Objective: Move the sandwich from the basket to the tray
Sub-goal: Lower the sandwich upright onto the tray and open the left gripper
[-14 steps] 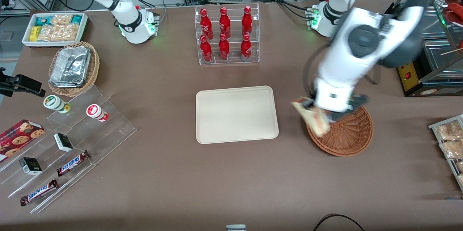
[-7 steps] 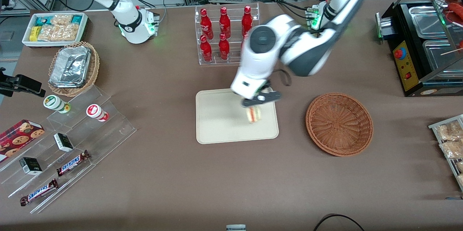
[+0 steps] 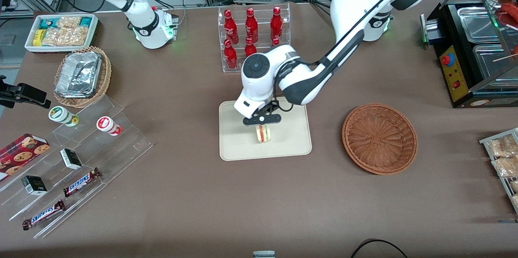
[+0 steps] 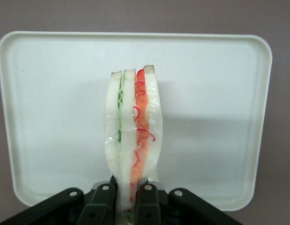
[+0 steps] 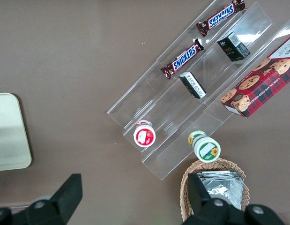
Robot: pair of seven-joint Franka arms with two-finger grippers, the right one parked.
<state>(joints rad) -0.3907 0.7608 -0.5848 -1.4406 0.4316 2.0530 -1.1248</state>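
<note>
**Sandwich carried over the tray, not yet let go**

Since 1 second ago the working arm has swung from the basket's rim to a spot above the tray, taking the sandwich with it; half a second ago it was at the tray's edge nearest the basket, and now it sits over the middle.

Jaws pressed onto the bread: in the wrist view the 2 fingers [image 4: 147, 199] pinch the narrow end of the sandwich [image 4: 133, 136], so the gripper [image 3: 262, 119] is closed on it. From that pinch the wedge points straight away from the jaws, long axis in line with the fingers, red and green layers showing edge-on.

Below it lies the tray [image 3: 238, 144], and the sandwich [image 3: 263, 133] hangs over its central area, well inside the rim. Whether its tip touches the surface I cannot tell. The coming move seems to turn on that vertical gap: lower, then spread the jaws.

Toward the working arm's end of the table, the basket [image 3: 379, 138] holds nothing visible.
</note>
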